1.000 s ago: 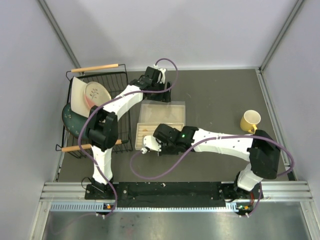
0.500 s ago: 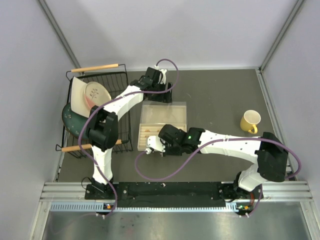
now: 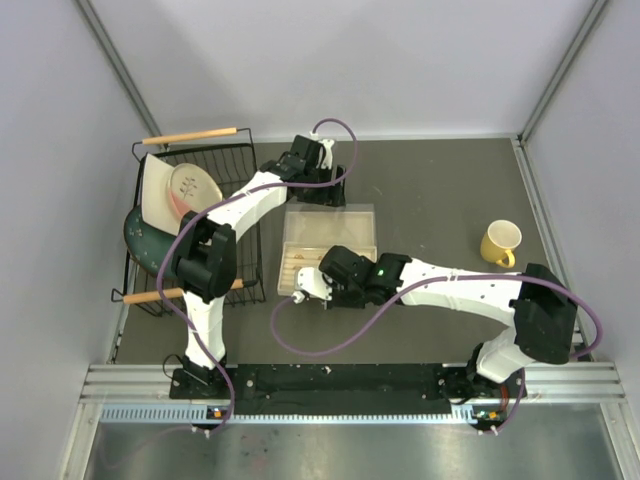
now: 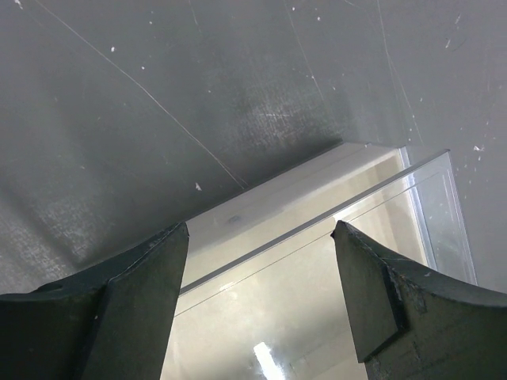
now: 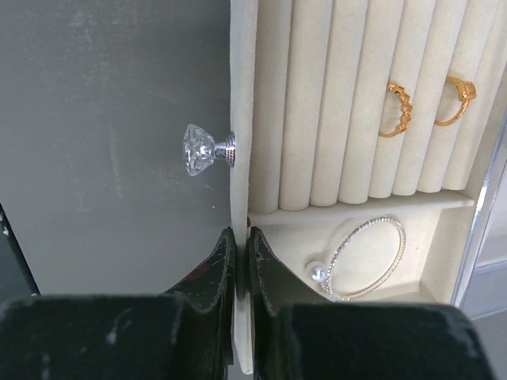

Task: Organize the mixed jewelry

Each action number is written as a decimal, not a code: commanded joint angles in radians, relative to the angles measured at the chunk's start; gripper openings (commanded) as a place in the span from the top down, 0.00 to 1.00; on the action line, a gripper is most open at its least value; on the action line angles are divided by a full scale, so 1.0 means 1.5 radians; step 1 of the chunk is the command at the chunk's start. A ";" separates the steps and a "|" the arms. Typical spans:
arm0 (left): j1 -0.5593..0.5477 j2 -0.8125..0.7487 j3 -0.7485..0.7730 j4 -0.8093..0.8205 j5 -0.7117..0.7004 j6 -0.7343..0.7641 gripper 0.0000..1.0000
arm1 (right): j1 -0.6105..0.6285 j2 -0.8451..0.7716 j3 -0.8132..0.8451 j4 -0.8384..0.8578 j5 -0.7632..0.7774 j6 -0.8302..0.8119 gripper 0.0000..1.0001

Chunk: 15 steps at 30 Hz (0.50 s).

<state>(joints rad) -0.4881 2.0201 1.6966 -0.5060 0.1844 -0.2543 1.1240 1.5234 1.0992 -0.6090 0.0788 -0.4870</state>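
Scuffed grey tabletop (image 5: 111, 119), ribbed beige tray (image 5: 317, 119), gold rings (image 5: 396, 109), thin bracelet (image 5: 372, 222)

Slotted gold rings (image 5: 396, 111); bracelet (image 5: 372, 222) flat.

The rings (image 5: 396, 111) are gold, the bracelet (image 5: 342, 244) silver, the ribbed tray (image 5: 317, 119) cream, the cup (image 3: 500, 241) yellow.

Premises are presenting as a robotics lab test cell, not a home. Plain pale panels (image 3: 330, 70) are enclosing a dark tabletop (image 3: 430, 190). An aluminium rail (image 3: 130, 380) is running along its near edge, carrying two cabled arms (image 3: 255, 195). A wire dish rack (image 3: 200, 148) at left and a yellow cup (image 3: 500, 242) at right are sitting there.
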 commanded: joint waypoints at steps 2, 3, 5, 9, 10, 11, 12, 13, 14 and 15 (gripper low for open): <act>-0.006 0.009 -0.024 -0.039 0.011 0.005 0.21 | -0.014 -0.035 0.012 0.056 0.040 0.000 1.00; -0.007 0.009 -0.024 -0.039 0.011 0.005 0.21 | -0.015 -0.035 0.013 0.056 0.042 0.000 1.00; -0.007 0.012 -0.023 -0.038 0.016 0.006 0.21 | -0.015 -0.032 0.014 0.056 0.041 -0.004 1.00; -0.008 0.016 -0.021 -0.039 0.021 0.007 0.21 | -0.015 -0.024 0.019 0.057 0.036 -0.017 1.00; -0.007 0.017 -0.020 -0.040 0.022 0.008 0.21 | -0.015 -0.023 0.019 0.056 0.035 -0.021 1.00; -0.008 0.021 -0.017 -0.041 0.023 0.010 0.20 | -0.015 -0.021 0.019 0.058 0.036 -0.029 1.00; -0.008 0.023 -0.016 -0.043 0.024 0.011 0.21 | -0.015 -0.020 0.019 0.058 0.038 -0.033 1.00; -0.008 0.024 -0.015 -0.045 0.028 0.013 0.20 | -0.015 -0.019 0.019 0.058 0.042 -0.038 1.00; -0.008 0.026 -0.012 -0.046 0.030 0.014 0.21 | -0.016 -0.018 0.019 0.058 0.043 -0.052 1.00; -0.008 0.029 -0.011 -0.048 0.033 0.015 0.21 | -0.016 -0.016 0.018 0.057 0.044 -0.057 1.00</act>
<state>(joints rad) -0.4881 2.0209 1.6913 -0.5037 0.2134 -0.2584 1.1141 1.5234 1.0992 -0.6075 0.0895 -0.5106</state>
